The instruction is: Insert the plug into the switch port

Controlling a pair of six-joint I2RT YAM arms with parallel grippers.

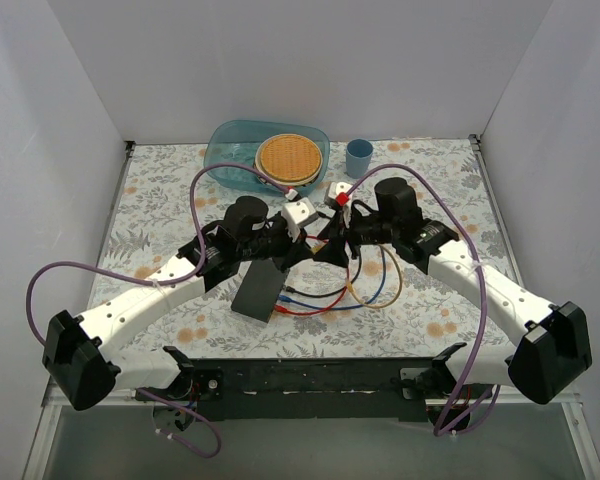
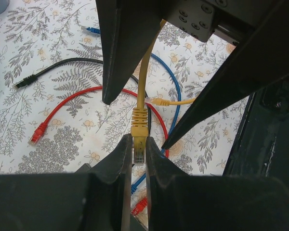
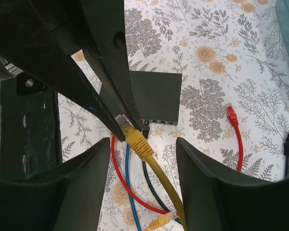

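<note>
Plug (image 2: 139, 137), yellow, at the end of a yellow cable (image 3: 166, 187): the left claw (image 2: 138, 147) is pinching it, fingers clenched on both its sides, at the lower middle of the left wrist view. The right claw (image 3: 143, 144) is standing released, grasping nothing. Its fingers are spreading wide to either side of the cable just behind the plug. The switch (image 3: 156, 96) is lying flat on the floral table (image 3: 221, 62) at the middle of the right wrist view, its row of sockets (image 3: 159, 121) running along its lower edge. In the top view it is sitting at lower centre, just below the two claws. A black cable (image 3: 151, 185) is ending at the left of that row; whether it is seated cannot be told. A red cable (image 3: 236, 130) and a blue cable (image 3: 128, 183) are running over the table up to the sockets. Step in hand, as judged: the plug is being handed from the left claw to the right, high above the switch, and insertion is not yet begun. The next move is calling for closing the right claw just behind the plug and letting go with the left.
</note>
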